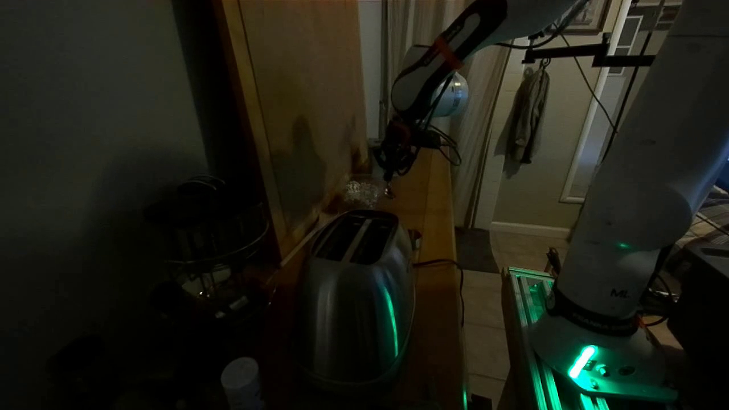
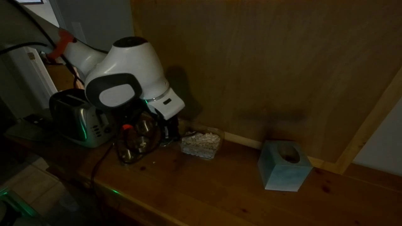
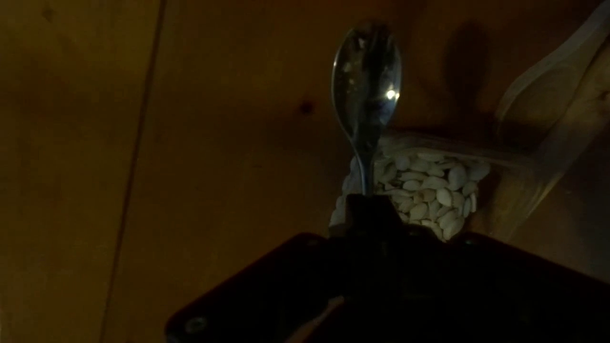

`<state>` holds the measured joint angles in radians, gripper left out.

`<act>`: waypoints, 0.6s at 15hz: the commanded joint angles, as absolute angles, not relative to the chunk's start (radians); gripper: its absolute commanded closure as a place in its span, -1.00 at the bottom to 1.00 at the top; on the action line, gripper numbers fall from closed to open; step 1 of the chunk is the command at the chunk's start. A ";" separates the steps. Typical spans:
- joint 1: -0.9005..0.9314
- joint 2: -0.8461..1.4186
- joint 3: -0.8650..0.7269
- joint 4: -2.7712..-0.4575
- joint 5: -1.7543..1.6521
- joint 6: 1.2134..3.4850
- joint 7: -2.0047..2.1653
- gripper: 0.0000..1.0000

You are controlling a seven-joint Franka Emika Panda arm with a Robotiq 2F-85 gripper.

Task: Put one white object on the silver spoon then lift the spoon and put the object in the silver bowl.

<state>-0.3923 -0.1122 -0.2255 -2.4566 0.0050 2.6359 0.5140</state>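
Observation:
A silver spoon (image 3: 367, 85) sticks out of my gripper (image 3: 371, 200), which is shut on its handle in the wrist view. The spoon's bowl shows dark reflections; I cannot tell if it holds anything. The spoon also shows in an exterior view (image 1: 389, 191) below the gripper (image 1: 388, 173). The white objects (image 3: 443, 190), like pale seeds or pebbles, fill a clear container (image 3: 438, 142) beneath the gripper; they also show in both exterior views (image 1: 361, 193) (image 2: 202, 144). Shiny silver bowl shapes (image 2: 144, 127) stand beside the gripper (image 2: 172, 136), partly hidden by the arm and cables.
A silver toaster (image 1: 356, 319) stands on the wooden counter (image 2: 201, 188), with its cord hanging over the front edge. A pale blue tissue box (image 2: 284, 166) stands along the back. A wooden panel (image 2: 267, 62) rises behind the counter. The scene is dark.

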 commanded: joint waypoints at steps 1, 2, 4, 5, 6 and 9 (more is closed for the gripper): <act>-0.393 -0.123 -0.233 -2.441 -0.064 2.539 0.574 0.96; -0.394 -0.118 -0.235 -2.442 -0.076 2.527 0.581 0.96; -0.396 -0.101 -0.244 -2.445 -0.095 2.518 0.590 0.96; -0.390 -0.098 -0.252 -2.449 -0.072 2.517 0.570 0.96; -0.385 -0.094 -0.259 -2.449 -0.047 2.525 0.552 0.96; -0.378 -0.078 -0.278 -2.452 0.005 2.523 0.524 0.96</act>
